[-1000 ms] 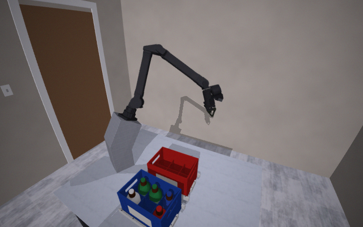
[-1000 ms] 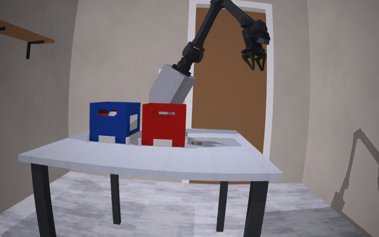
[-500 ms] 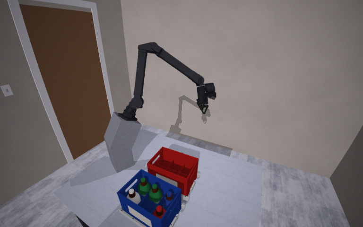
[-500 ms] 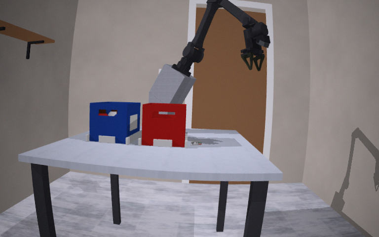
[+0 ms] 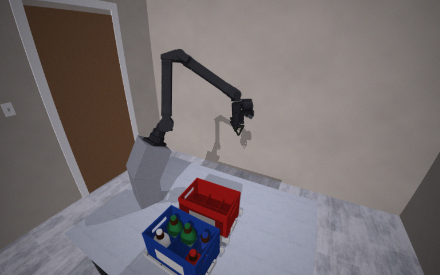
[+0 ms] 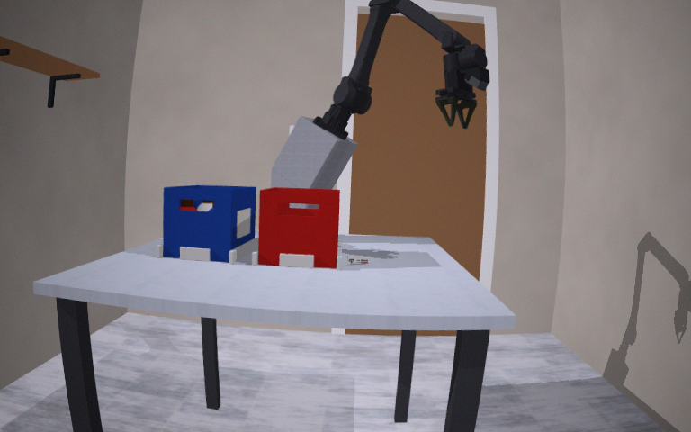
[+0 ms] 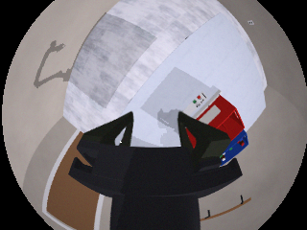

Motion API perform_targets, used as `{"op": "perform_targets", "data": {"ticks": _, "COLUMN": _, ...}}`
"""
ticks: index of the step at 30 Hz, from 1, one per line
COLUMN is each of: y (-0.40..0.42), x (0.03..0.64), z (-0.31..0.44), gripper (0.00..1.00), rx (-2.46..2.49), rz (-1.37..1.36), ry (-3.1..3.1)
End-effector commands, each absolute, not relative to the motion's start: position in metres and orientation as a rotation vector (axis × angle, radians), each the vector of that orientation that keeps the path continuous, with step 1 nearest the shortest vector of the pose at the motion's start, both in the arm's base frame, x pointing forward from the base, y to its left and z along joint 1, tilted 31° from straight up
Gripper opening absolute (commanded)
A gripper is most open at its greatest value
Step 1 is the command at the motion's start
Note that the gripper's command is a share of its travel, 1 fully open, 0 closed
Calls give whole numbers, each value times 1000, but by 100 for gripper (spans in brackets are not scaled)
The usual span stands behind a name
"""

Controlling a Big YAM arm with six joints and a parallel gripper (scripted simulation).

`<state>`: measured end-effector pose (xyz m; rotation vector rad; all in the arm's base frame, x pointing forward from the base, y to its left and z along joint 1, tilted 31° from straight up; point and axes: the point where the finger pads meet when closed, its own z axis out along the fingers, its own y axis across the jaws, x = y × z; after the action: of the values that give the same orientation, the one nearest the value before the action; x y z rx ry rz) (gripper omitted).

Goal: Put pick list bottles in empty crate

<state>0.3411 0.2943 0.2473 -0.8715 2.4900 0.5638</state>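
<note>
Hovering high and off to one side of the red crate [image 5: 231,217] [image 6: 300,234] [image 7: 225,115], the gripper [image 5: 238,133] [image 6: 458,126] [image 7: 155,115] points downward, its fingers moderately wide apart with nothing between them. The blue crate [image 5: 149,243] [image 6: 196,229] [image 7: 243,140] stands just beside the red crate and holds a white bottle [image 5: 162,240], one green bottle [image 5: 174,227], a second green bottle [image 5: 188,236], a blue bottle [image 5: 204,245] and a red bottle [image 5: 192,257]. No bottle is seen in the visible compartments of the red crate, so placing appears not to have begun. The pick list [image 6: 358,260] [image 7: 200,100] lies on the table [image 5: 275,227] [image 6: 274,295] [image 7: 206,53] close by the red crate, on the side away from the blue one. Green and red marks show on it; the counts are too small to read. Principal risk: a misread count or an inverted reading, caused by viewing the strip from afar or without its black bar at the top, would send the wrong bottles across. Secondary risk: fingers descending off-centre could strike a neighbouring bottle or divider and shove the loose crate. A bottle released above its compartment floor, or tilted, could lean or catch on the red crate's dividers.
</note>
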Motion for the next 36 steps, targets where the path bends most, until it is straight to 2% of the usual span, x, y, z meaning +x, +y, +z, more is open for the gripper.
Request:
{"op": "perform_targets", "data": {"ticks": 1, "y": 293, "x": 315, "z": 254, "gripper": 61, "rx": -892, "rz": 570, "ry": 2479}}
{"op": "perform_targets", "data": {"ticks": 4, "y": 292, "x": 311, "z": 253, "gripper": 61, "rx": -892, "rz": 570, "ry": 2479}}
{"op": "perform_targets", "data": {"ticks": 5, "y": 298, "x": 315, "z": 279, "gripper": 61, "rx": -942, "rz": 556, "ry": 2427}}
{"op": "perform_targets", "data": {"ticks": 14, "y": 278, "x": 266, "z": 242, "gripper": 61, "rx": -986, "rz": 515, "ry": 2516}}
{"op": "perform_targets", "data": {"ticks": 16, "y": 277, "x": 265, "z": 242, "gripper": 61, "rx": -986, "rz": 516, "ry": 2516}}
{"op": "perform_targets", "data": {"ticks": 17, "y": 285, "x": 274, "z": 268, "gripper": 61, "rx": -975, "rz": 534, "ry": 2465}}
{"op": "perform_targets", "data": {"ticks": 21, "y": 284, "x": 278, "z": 268, "gripper": 61, "rx": -963, "rz": 533, "ry": 2463}}
{"op": "perform_targets", "data": {"ticks": 22, "y": 277, "x": 273, "z": 230, "gripper": 61, "rx": -977, "rz": 507, "ry": 2545}}
{"op": "perform_targets", "data": {"ticks": 36, "y": 276, "x": 283, "z": 238, "gripper": 61, "rx": -981, "rz": 509, "ry": 2505}}
